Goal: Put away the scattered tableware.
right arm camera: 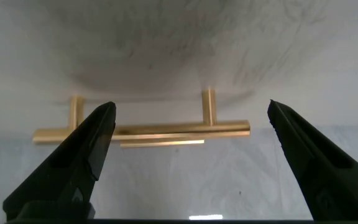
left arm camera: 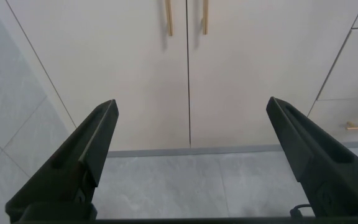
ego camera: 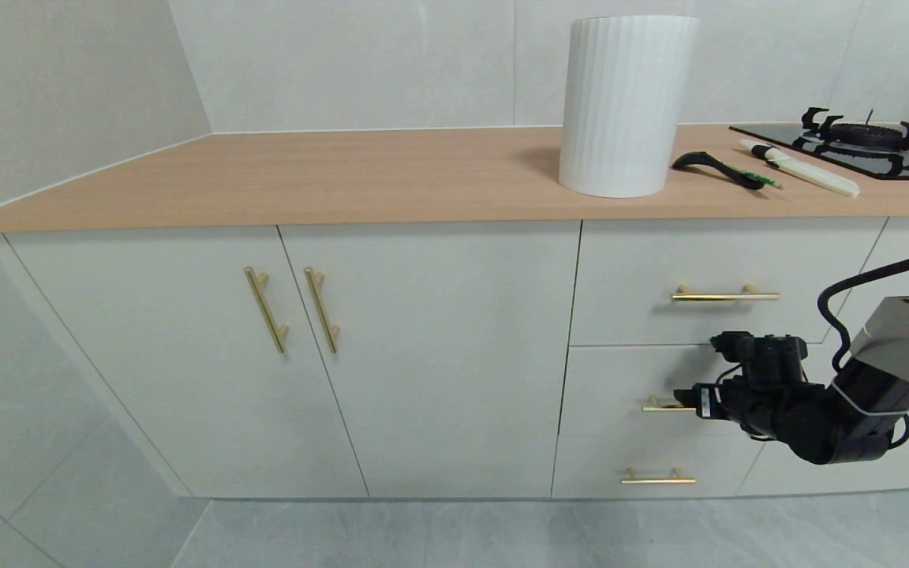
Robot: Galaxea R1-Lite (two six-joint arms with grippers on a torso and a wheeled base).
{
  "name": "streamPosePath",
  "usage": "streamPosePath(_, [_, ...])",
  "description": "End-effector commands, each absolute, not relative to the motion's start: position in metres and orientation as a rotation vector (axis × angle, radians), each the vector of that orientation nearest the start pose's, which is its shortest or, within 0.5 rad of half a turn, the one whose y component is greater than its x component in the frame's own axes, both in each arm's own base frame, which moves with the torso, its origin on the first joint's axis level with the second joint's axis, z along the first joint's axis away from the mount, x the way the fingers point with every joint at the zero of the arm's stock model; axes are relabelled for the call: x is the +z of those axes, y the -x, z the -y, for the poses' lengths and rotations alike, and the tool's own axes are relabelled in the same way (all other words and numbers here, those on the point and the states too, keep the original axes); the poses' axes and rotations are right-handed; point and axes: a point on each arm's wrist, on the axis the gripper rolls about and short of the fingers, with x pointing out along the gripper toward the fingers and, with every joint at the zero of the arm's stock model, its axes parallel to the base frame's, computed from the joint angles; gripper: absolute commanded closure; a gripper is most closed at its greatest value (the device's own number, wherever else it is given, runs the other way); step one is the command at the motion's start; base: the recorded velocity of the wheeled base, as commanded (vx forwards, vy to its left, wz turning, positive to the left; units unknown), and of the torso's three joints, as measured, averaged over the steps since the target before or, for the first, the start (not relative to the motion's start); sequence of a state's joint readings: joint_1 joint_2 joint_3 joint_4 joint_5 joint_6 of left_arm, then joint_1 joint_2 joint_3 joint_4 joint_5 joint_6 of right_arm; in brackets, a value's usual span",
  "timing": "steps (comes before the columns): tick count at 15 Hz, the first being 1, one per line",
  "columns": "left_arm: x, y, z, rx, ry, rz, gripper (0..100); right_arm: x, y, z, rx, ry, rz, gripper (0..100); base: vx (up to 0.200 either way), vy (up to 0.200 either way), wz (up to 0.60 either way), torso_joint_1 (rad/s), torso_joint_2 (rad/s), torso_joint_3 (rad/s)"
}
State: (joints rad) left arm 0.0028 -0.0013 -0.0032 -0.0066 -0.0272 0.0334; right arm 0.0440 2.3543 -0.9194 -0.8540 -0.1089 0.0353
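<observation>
Hovering at the lower right of the head view, the right pincer (ego camera: 685,397) sits just in front of the middle drawer handle (ego camera: 657,407). This is the second of three brass bars stacked on the drawer fronts. From its wrist camera both fingers are spread wide and hold nothing, with the brass bar lying beyond the gap, untouched.

The scattered tableware lies on the tabletop (ego camera: 304,177) at the upper right. A black utensil (ego camera: 716,166) with a curved head lies there, and a long cream utensil (ego camera: 800,168) lies just beside it. A tall white ribbed container (ego camera: 626,102) stands upright immediately to their left. A black hob (ego camera: 865,142) sits at the frame's upper right edge.

The left pincer (left arm camera: 191,106) is also released and empty. It faces the pair of cabinet doors (left arm camera: 241,81) above the grey tiled floor (left arm camera: 185,186).
</observation>
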Motion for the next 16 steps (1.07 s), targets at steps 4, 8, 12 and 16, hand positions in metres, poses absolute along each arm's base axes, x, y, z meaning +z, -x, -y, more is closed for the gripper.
streamPosePath(4, [0.077, 0.023, 0.001, -0.024, -0.034, 0.011, 0, -0.023, -0.398, -0.015, -0.074, 0.012, -0.580, 0, 0.000, 0.000, 0.00, 0.000, 0.00, 0.000])
streamPosePath(8, [0.077, 0.023, 0.001, -0.024, -0.034, 0.011, 0, -0.026, -0.398, -0.015, -0.074, 0.015, -0.589, 0, 0.000, 0.000, 0.00, 0.000, 0.00, 0.000])
streamPosePath(12, [0.077, 0.023, 0.001, -0.024, -0.034, 0.011, 0, -0.028, -0.394, -0.015, -0.073, 0.019, -0.602, 0, 0.000, 0.000, 0.00, 0.000, 0.00, 0.000])
streamPosePath(16, [0.077, 0.023, 0.001, -0.024, -0.034, 0.011, 0, -0.025, -0.388, -0.015, -0.073, 0.019, -0.612, 0, 0.000, 0.000, 0.00, 0.000, 0.00, 0.000])
